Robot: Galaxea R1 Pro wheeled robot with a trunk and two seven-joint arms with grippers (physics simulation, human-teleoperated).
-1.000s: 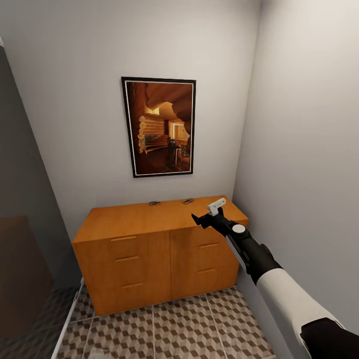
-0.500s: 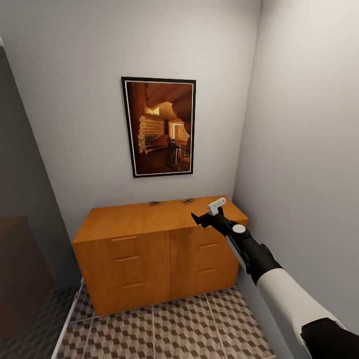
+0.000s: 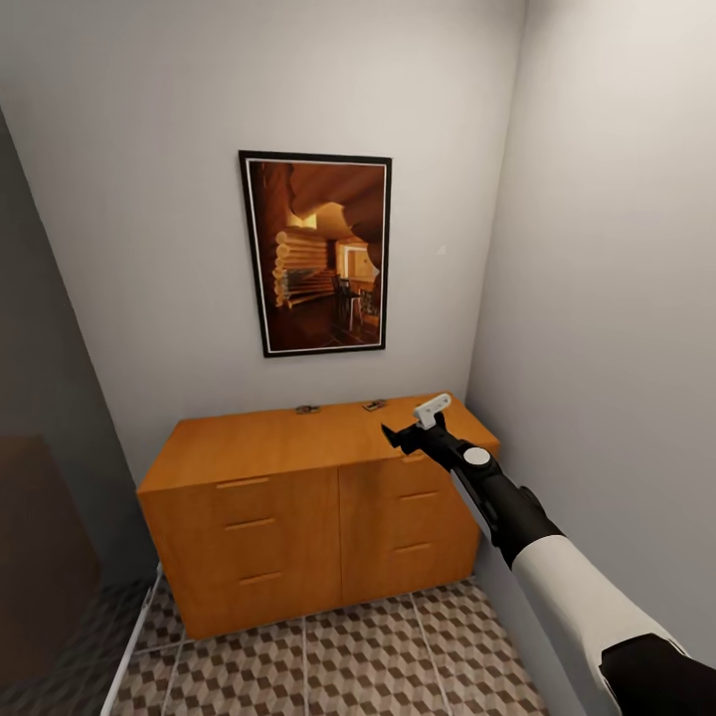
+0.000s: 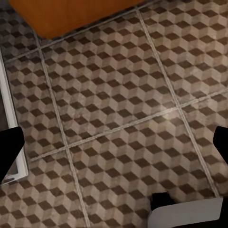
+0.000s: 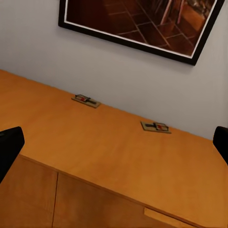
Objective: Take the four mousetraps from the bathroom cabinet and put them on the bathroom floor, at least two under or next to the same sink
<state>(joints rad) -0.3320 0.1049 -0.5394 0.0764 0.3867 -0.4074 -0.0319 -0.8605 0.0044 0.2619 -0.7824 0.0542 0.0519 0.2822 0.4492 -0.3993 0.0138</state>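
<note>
This is a room in a home, a narrow tiled corner of a bathroom. The bathroom floor [image 3: 328, 656] is laid in square tiles printed with a brown, beige and white cube pattern, with pale grout lines. Against the back wall stands the cabinet [image 3: 298, 507], a low orange-brown wooden chest with drawer fronts and slim bar handles. Above the cabinet hangs a black-framed picture [image 3: 316, 254] of a log-cabin interior. Plain pale walls [image 3: 597, 298] close in beside the cabinet, domestic rather than commercial.
</note>
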